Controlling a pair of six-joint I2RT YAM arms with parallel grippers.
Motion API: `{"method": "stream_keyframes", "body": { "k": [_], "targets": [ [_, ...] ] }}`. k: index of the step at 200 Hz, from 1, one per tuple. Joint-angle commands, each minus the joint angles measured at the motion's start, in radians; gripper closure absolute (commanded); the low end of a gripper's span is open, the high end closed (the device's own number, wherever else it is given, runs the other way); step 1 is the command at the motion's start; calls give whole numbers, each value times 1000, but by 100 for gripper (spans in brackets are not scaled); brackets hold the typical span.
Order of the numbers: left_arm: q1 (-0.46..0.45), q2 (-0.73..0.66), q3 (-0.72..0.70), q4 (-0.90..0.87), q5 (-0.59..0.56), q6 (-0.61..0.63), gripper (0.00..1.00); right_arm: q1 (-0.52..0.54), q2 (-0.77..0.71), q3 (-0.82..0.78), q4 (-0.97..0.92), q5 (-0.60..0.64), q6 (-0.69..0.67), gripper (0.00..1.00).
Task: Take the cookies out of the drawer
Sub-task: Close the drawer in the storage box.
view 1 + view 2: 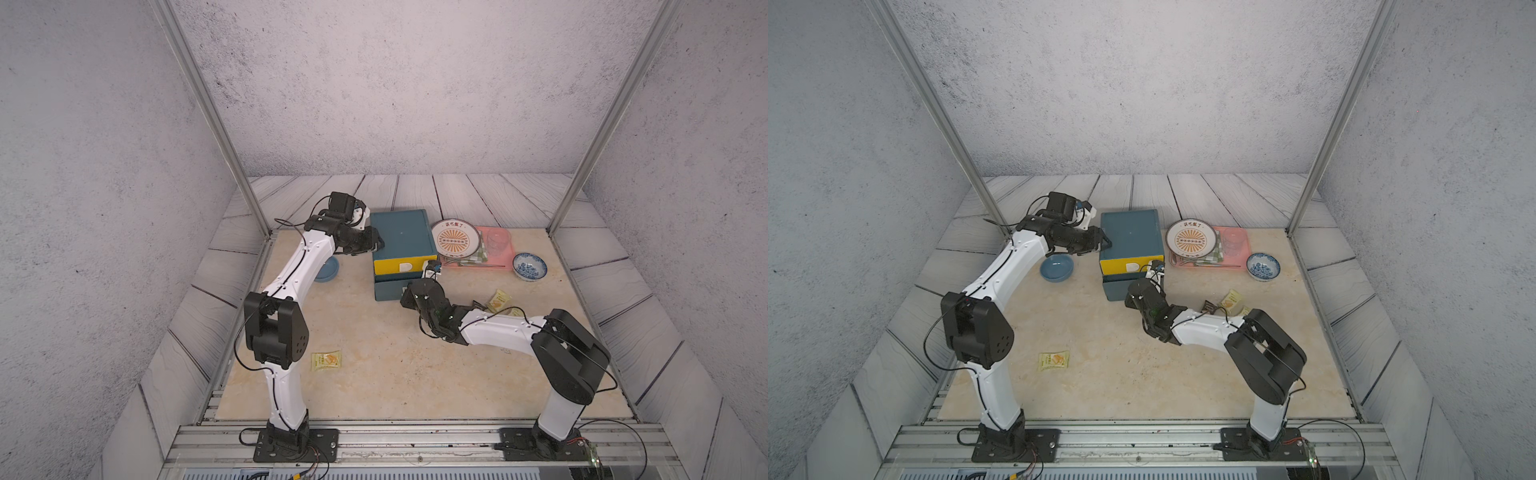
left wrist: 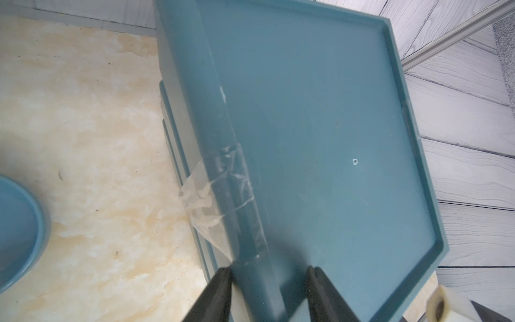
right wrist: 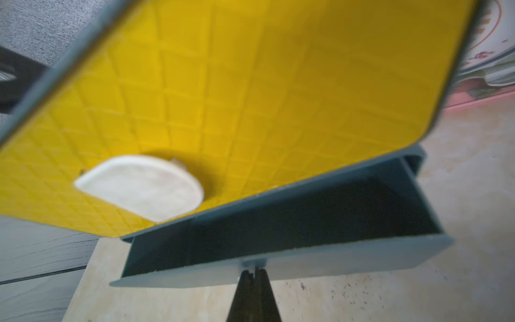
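The left arm reaches forward, its claw half open astride the top edge of the blue cabinet. The right arm bends low, its claw pinched shut on the front lip of the lower drawer, which stands open. Cookies lie on the tabletop.

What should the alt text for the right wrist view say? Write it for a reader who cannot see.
The shut right end effector pinches the front edge of the partly open lower teal drawer, whose visible interior looks dark and empty. Above it fills the yellow quilted drawer front with its white half-round handle, over a beige tabletop.
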Motion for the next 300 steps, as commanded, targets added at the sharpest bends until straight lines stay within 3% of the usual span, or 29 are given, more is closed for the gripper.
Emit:
{"method": "stream_keyframes", "body": {
  "k": [1,52,76,92,133,173,204,236,300],
  "targets": [
    [-29,112,-65,-184,10,37,53,-30,52,55,1,-53,-17,100],
    [-27,122,-60,-179,24,38,54,-60,117,132,-21,-54,-16,100],
    [-26,125,-59,-178,23,36,54,-65,94,123,-45,-119,0,100],
    [-19,124,-60,-173,26,31,53,-63,39,65,-57,-165,63,87],
    [-4,119,-60,-160,29,20,52,-59,-55,-213,177,-259,333,59],
    [7,119,-56,-158,34,16,52,-59,87,-342,613,-293,548,44],
    [8,118,-58,-164,29,22,52,-62,255,-376,914,-218,660,41],
    [10,114,-72,-160,26,22,52,-71,385,-341,1067,-186,713,40],
    [13,112,-77,-159,26,22,52,-94,453,-291,1061,-157,755,43]
  ]
}}
